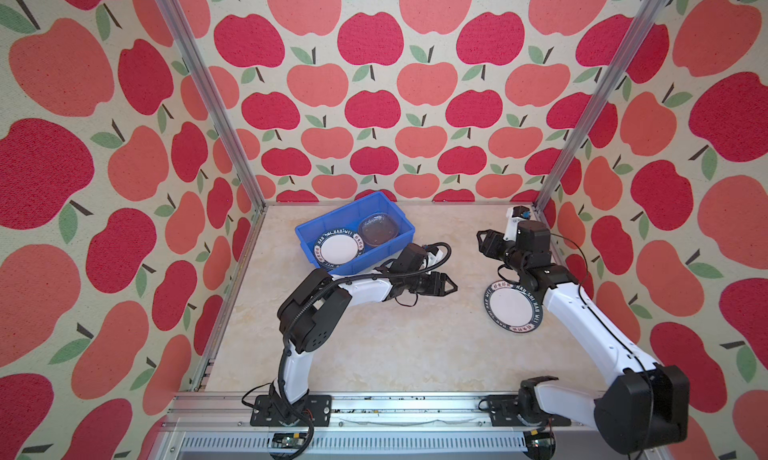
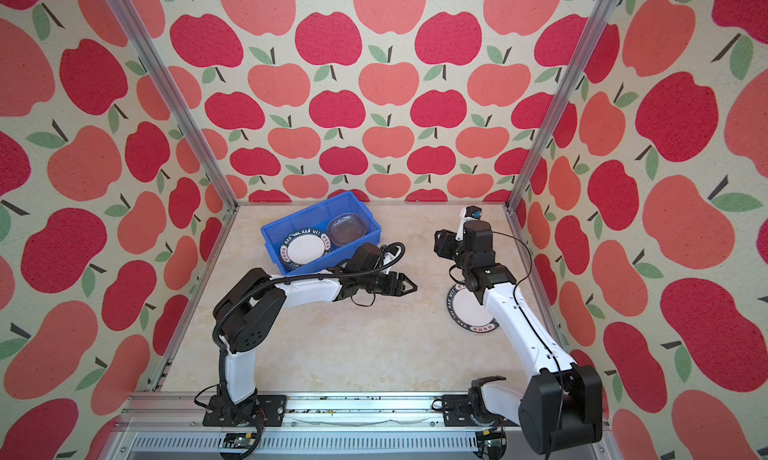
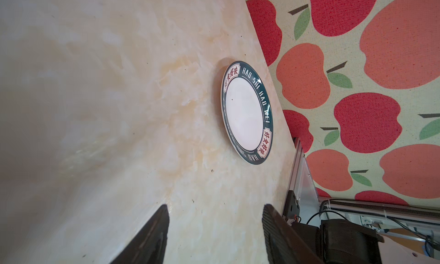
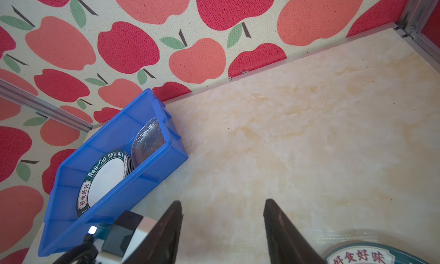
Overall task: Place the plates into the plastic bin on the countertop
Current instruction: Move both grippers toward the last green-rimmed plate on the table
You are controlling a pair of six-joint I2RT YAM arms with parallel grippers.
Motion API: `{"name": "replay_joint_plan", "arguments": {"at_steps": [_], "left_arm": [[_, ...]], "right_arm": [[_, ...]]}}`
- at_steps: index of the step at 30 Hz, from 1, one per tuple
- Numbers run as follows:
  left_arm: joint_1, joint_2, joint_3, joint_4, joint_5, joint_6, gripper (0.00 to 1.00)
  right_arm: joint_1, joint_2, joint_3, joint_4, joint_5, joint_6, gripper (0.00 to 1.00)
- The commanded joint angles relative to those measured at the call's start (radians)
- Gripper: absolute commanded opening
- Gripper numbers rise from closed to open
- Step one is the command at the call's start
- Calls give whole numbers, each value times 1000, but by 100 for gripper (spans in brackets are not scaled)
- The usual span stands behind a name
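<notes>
One blue bin stands just beside the left claw, on its wrist side. The bin holds two piles: round lettered plates, more than one by the stacked rims, the exact number unclear, and clear glass plates, number also unclear. One lone lettered plate lies ahead of the left claw and behind the right claw. There are two claws.

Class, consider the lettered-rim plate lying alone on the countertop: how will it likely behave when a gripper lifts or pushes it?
The plate looks rigid and glossy, so probably slippery and breakable if dropped. It lies flat on the smooth countertop, so a push would likely slide it, not roll it.
</notes>
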Motion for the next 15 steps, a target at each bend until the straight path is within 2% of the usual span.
{"name": "replay_joint_plan", "arguments": {"at_steps": [1,6,15], "left_arm": [[-19,55,76,58,40,-33,59],[-43,181,214,55,77,-75,49],[-69,365,422,4,111,-138,41]], "right_arm": [[-22,-55,-57,60,-24,30,58],[-53,-101,-102,75,-46,48,58],[-96,-139,-127,89,-75,58,58]]}}
